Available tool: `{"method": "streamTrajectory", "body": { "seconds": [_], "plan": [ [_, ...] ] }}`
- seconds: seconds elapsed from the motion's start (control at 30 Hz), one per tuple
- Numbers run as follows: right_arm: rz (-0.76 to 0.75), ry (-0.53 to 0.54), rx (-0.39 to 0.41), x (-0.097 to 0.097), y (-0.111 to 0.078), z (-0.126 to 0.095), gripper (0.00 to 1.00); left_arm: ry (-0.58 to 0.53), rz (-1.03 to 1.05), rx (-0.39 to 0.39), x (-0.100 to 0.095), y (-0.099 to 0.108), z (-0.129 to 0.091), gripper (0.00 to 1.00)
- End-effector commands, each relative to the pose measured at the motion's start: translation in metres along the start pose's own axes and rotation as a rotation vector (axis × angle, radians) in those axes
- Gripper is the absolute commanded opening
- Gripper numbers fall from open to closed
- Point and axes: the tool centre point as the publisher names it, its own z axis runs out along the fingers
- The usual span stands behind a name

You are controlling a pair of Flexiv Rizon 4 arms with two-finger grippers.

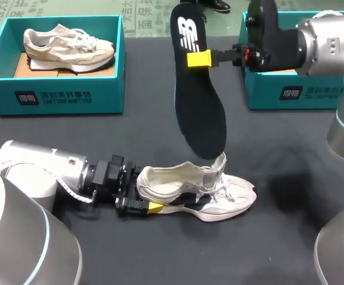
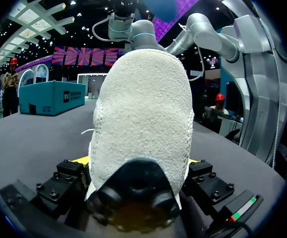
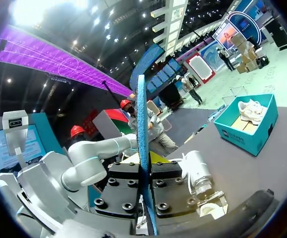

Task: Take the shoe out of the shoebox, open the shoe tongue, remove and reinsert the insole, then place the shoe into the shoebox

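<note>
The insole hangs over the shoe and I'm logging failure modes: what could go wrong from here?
The insole, pinched near one end by the right gripper, could catch its lower tip on the tongue and buckle. The left gripper holds the shoe only by its heel, so it may pivot.

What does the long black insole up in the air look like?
The long black insole is flat and foot-shaped, soft-looking, with a white mark near its heel end. It hangs almost upright, heel end up, pinched near that end by the right gripper. Its toe end points down at the raised tongue of the white sneaker; whether they touch is unclear. From the right wrist it shows edge-on, looking blue.
</note>
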Motion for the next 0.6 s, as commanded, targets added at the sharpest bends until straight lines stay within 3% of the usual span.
{"method": "streamTrajectory", "body": {
  "seconds": [0.03,0.17,0.4,0.6],
  "plan": [
    [0.001,-0.043,-0.02,0.011,-0.006,-0.004,0.0,0.0,-0.001,-0.001,0.0,0.001,0.0,0.0],
    [0.001,-0.043,-0.02,0.011,-0.006,-0.004,0.0,0.0,-0.001,-0.001,0.0,0.001,0.0,0.0],
    [0.051,-0.151,-0.044,0.04,-0.005,-0.024,0.0,0.0,-0.001,-0.001,0.0,0.001,0.0,0.0],
    [0.048,-0.186,-0.046,0.054,-0.008,-0.026,0.0,0.0,-0.001,-0.001,0.0,0.001,0.0,0.0]
  ]
}}
